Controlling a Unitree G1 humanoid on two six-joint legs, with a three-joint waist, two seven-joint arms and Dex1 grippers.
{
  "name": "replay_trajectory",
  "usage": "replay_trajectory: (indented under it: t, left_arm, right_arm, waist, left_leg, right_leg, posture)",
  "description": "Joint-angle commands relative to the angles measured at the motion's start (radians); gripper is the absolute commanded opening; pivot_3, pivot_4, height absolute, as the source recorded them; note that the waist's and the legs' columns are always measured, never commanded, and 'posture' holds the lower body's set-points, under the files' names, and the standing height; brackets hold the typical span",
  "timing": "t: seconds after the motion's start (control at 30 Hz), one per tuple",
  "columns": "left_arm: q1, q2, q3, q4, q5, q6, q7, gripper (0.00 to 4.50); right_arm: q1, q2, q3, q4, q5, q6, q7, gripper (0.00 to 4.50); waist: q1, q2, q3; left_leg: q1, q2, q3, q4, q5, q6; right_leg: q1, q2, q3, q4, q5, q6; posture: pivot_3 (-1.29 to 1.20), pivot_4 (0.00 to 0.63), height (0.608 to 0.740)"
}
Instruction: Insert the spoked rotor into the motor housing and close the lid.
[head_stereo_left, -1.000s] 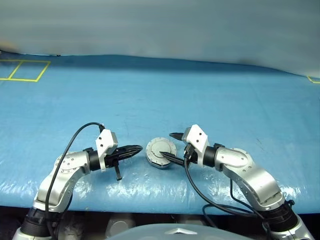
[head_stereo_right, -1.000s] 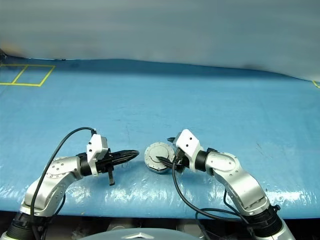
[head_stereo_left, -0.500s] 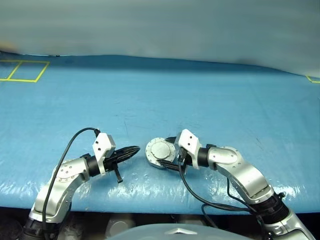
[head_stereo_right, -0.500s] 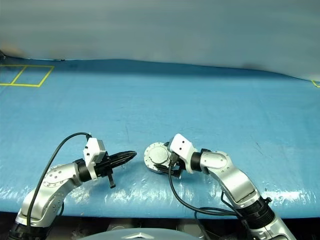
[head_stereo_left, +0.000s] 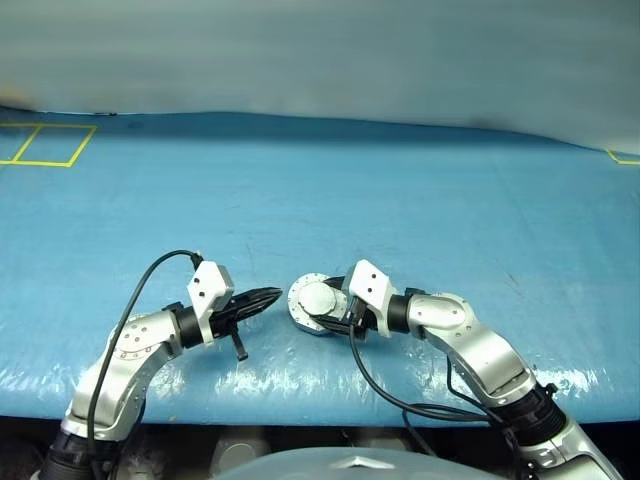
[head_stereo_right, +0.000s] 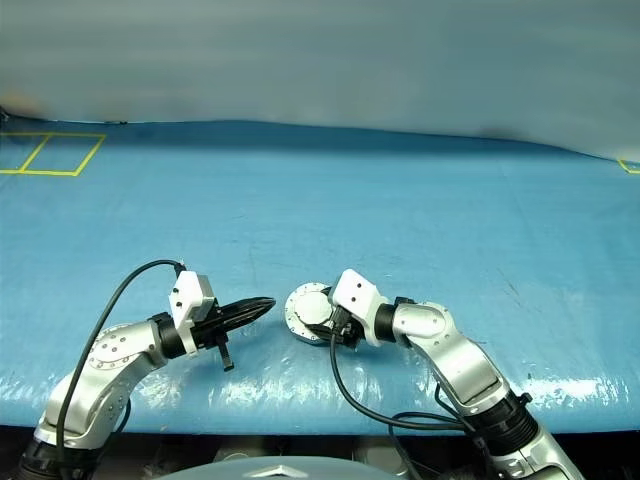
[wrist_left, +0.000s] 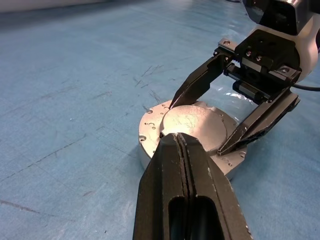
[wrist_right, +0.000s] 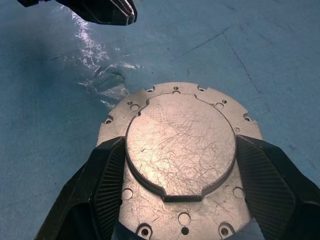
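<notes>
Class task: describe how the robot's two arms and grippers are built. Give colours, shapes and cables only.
Both arms have rounded silver metal shells with black joint collars. A white angular block sits on each wrist. The left gripper and the right gripper each have two black tapered fingers; the right one's pads are cross-hatched. A black cable loops from each wrist.

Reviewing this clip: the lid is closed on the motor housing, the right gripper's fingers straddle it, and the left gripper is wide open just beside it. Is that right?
Not quite. The left gripper is shut, its two fingers pressed together, as the left wrist view shows. The rest holds: the lid lies closed, plain silver face up, and the right gripper has a finger on either side of it.
</notes>
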Motion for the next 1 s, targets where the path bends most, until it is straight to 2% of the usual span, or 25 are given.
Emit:
replay_trajectory:
  t: [0.03, 0.3, 0.7, 1.0]
  left_arm:
    - [-0.013, -0.004, -0.011, -0.020, 0.007, -0.015, -0.001, 0.00]
    - [-0.062, -0.041, -0.078, 0.045, 0.069, -0.033, 0.012, 0.00]
    - [-0.098, -0.073, -0.164, 0.185, 0.197, -0.092, 0.022, 0.00]
    - [-0.106, -0.084, -0.170, 0.217, 0.197, -0.108, 0.006, 0.00]
  right_arm:
    - [0.023, -0.010, 0.010, 0.061, -0.051, 0.024, -0.032, 3.07]
    - [0.030, -0.006, 0.011, 0.055, -0.047, 0.024, -0.024, 3.07]
    - [0.034, -0.003, 0.003, 0.039, -0.055, 0.031, -0.036, 3.07]
    - [0.039, -0.006, 0.003, 0.032, -0.052, 0.032, -0.041, 3.07]
  waist:
    - [0.000, 0.000, 0.000]
    - [0.001, -0.001, -0.001]
    - [0.001, -0.001, -0.001]
    - [0.004, 0.000, -0.002]
  left_leg:
    - [0.001, 0.000, 0.000, 0.000, 0.000, 0.000]
    - [0.007, 0.000, 0.001, -0.001, 0.000, 0.000]
    - [0.008, 0.000, 0.002, -0.002, 0.000, 0.000]
    - [0.010, 0.000, 0.001, -0.002, 0.000, 0.000]
  right_leg:
    - [0.000, 0.000, 0.000, 0.000, 0.000, 0.000]
    - [0.007, 0.000, 0.001, 0.000, 0.000, 0.000]
    - [0.007, 0.000, 0.002, -0.001, -0.001, -0.001]
    - [0.009, -0.001, 0.002, -0.001, -0.001, -0.001]
  posture:
    - [0.00, 0.150, 0.740]
    - [0.00, 0.150, 0.740]
    - [0.00, 0.150, 0.740]
    - [0.00, 0.150, 0.740]
